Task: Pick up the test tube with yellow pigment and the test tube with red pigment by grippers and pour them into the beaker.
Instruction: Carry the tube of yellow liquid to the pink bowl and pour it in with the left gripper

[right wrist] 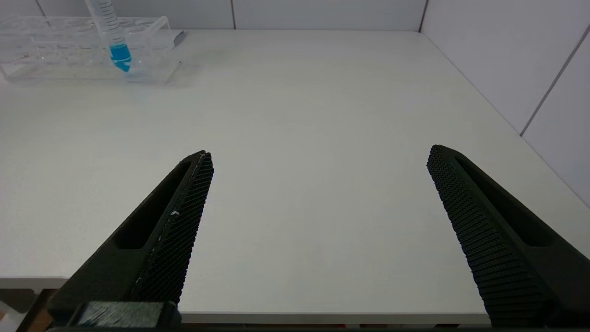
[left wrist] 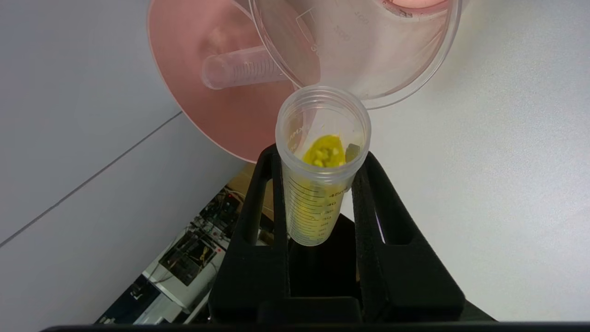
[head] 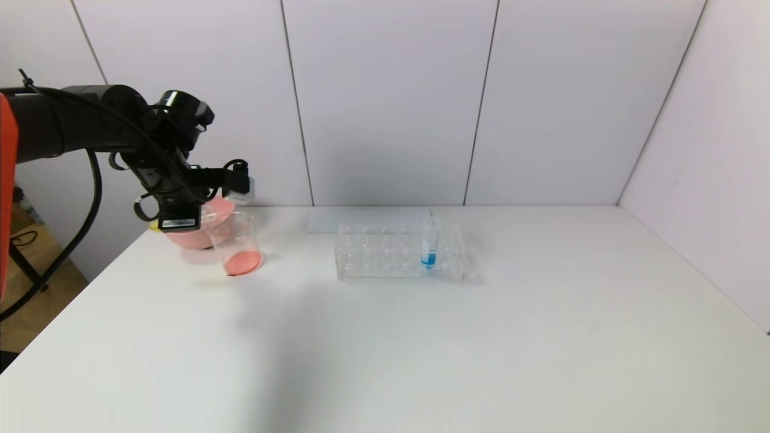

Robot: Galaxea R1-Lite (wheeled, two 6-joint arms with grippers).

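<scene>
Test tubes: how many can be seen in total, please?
3. The clear tube with yellow pigment is shut in the left gripper near the glass beaker; an empty clear tube lies in the pink bowl; a blue-tipped tube stands in the clear rack.

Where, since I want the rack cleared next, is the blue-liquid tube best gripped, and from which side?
Grip the blue-liquid tube on its clear upper shaft, above the rack, coming down from above. It stands nearly upright in a hole near the rack's right end, its blue tip sunk inside the rack, so only the top is free. The right gripper is open.
</scene>
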